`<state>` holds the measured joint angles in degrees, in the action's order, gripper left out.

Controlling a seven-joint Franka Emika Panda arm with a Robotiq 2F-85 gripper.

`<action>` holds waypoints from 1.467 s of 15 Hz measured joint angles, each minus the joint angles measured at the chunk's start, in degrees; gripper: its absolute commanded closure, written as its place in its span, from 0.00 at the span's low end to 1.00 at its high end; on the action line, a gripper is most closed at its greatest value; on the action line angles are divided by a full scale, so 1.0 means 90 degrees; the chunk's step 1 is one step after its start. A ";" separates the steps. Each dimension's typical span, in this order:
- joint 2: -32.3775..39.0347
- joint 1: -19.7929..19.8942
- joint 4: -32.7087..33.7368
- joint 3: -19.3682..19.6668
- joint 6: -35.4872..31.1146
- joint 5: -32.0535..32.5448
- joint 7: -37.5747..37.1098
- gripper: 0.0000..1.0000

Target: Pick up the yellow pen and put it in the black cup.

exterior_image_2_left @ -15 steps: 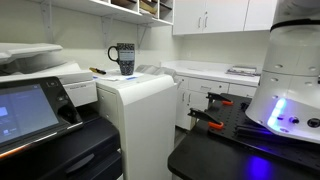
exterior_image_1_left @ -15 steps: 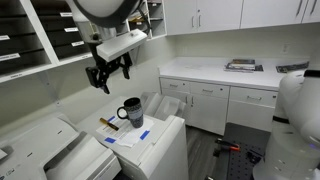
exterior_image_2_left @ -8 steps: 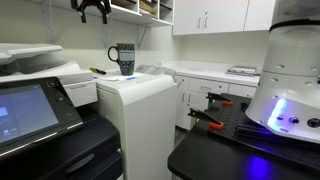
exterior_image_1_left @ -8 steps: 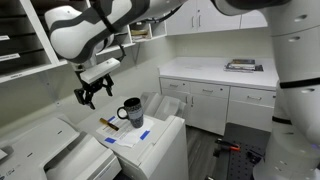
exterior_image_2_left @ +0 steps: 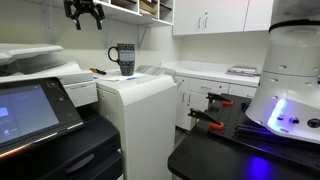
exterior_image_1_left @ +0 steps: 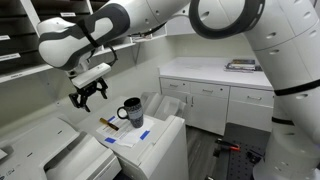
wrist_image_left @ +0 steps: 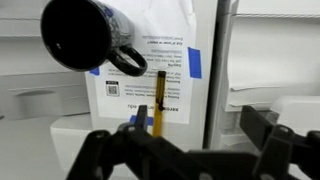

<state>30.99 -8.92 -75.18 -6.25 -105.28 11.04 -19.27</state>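
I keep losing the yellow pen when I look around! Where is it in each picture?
Exterior view: the yellow pen lies just left of the black cup.
Exterior view: the yellow pen is a tiny sliver left of the black cup.
Wrist view: the yellow pen is mid-picture on the paper, below the cup's handle.
Shared landmark: the black cup.

A white paper (wrist_image_left: 175, 85) with blue tape lies on a white machine (exterior_image_2_left: 135, 120). A book (exterior_image_1_left: 243, 65) sits on the far counter (exterior_image_1_left: 200, 72).
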 measured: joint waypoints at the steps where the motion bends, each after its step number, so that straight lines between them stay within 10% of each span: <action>1: 0.0001 0.0000 0.0008 0.0002 0.0009 0.0000 0.0000 0.00; 22: 0.1106 0.0549 -0.0606 0.0354 -0.1757 -0.0783 0.1267 0.00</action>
<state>40.95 -3.98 -80.64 -3.06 -121.09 4.00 -7.86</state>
